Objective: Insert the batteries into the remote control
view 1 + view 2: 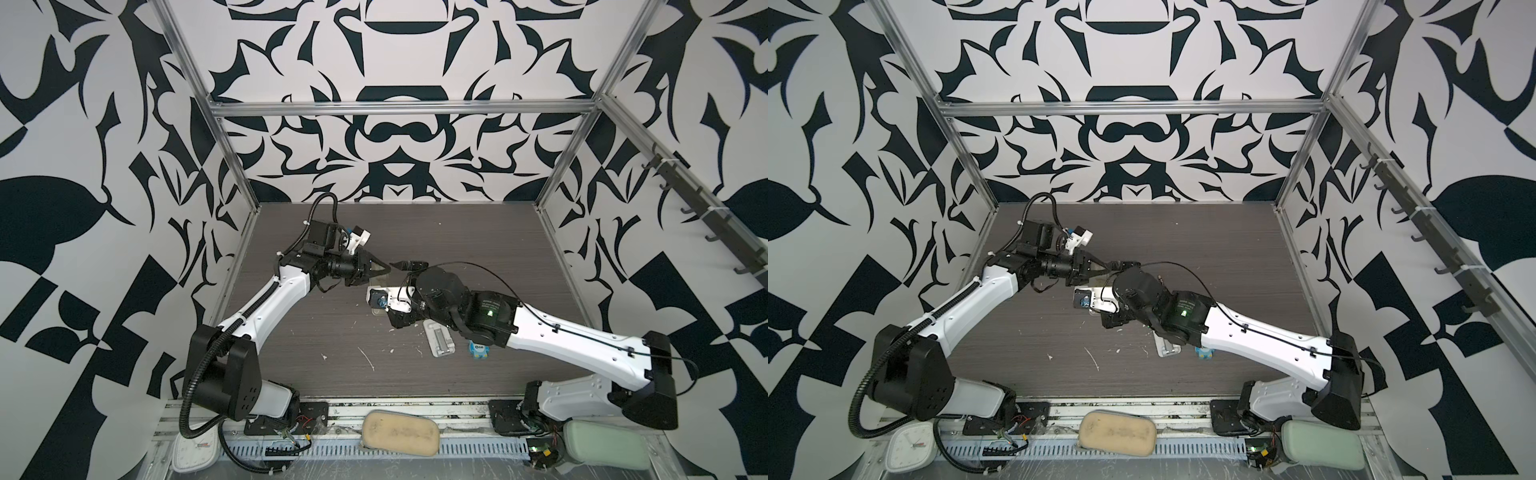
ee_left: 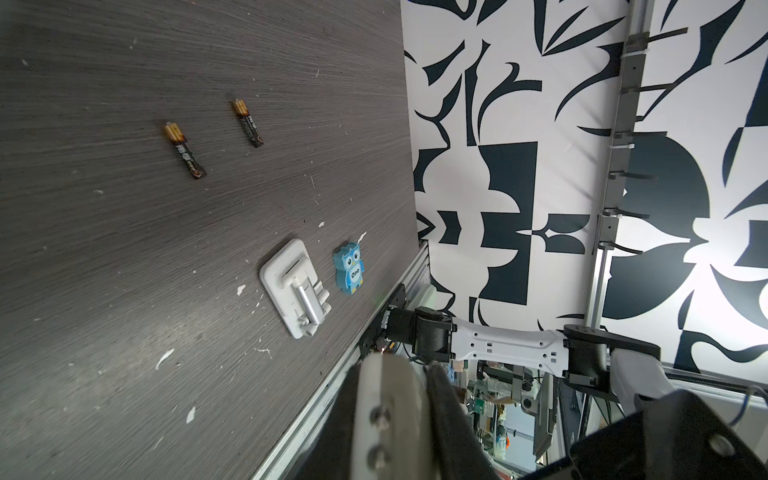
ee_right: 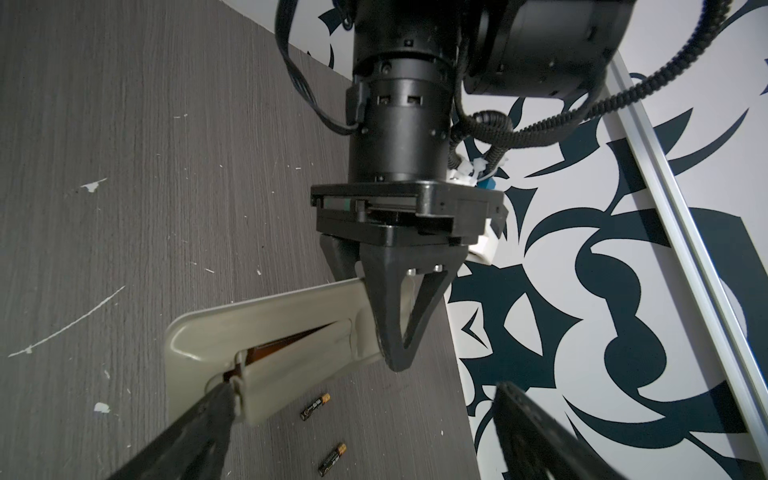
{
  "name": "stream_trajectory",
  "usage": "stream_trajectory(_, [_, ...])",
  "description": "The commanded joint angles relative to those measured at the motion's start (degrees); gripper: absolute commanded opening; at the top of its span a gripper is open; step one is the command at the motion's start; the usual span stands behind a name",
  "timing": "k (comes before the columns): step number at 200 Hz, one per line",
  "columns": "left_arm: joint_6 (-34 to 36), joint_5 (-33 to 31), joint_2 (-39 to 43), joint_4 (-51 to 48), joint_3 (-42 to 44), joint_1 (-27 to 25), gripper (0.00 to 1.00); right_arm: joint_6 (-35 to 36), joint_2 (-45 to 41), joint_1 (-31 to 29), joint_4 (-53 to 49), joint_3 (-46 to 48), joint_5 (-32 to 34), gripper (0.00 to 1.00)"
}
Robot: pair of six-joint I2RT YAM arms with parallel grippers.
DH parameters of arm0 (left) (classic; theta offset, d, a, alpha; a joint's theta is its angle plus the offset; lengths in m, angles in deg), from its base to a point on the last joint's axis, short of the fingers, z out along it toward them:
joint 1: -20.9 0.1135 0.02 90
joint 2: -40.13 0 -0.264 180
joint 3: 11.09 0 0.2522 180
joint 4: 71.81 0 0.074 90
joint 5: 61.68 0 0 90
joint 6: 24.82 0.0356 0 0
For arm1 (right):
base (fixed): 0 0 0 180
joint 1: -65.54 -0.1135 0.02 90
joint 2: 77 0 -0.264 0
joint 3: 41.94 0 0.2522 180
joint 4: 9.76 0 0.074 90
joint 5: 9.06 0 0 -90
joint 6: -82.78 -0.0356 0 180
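The step in hand looked like opening the battery bay, not yet loading. The left pincer [image 3: 386, 332] was clamped on one end of the remote control [image 3: 266, 324], holding it off the desk [image 3: 104, 166] around the middle of the workspace, greyish back turned towards the right arm. The battery cover [image 3: 299, 374] stood partly lifted, with a dark amber gap showing under its edge.

The right pincer [image 3: 365, 388] had its jaws spread wide and gripped nothing. One of its fingers [image 3: 208, 419] pressed against the free corner of the cover, apparently to lever it (the second finger hung well clear to the side).

The batteries [image 2: 185, 151] lay on the desk below the held remote, near each other but not touching, roughly parallel, with gold ends pointing the same way. The arms hid them in both top views.

The next move probably called for working the cover fully free while the left grip stayed firm. A slip could twist the remote. Only then could the right pincer drop to the nearer battery and close across its slim body.
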Motion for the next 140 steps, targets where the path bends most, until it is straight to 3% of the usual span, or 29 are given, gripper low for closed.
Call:
stream_trajectory(1, [0.3, 2.73, 1.49, -1.92, 0.98, -0.06, 0.0, -1.2, -0.44, 0.78, 1.5, -1.21, 1.04, 1.0])
stream_trajectory(140, [0.13, 1.49, 1.47, -1.67, 0.61, 0.56, 0.0, -2.32, -1.29, 0.68, -0.43, -1.47, -0.97, 1.0])
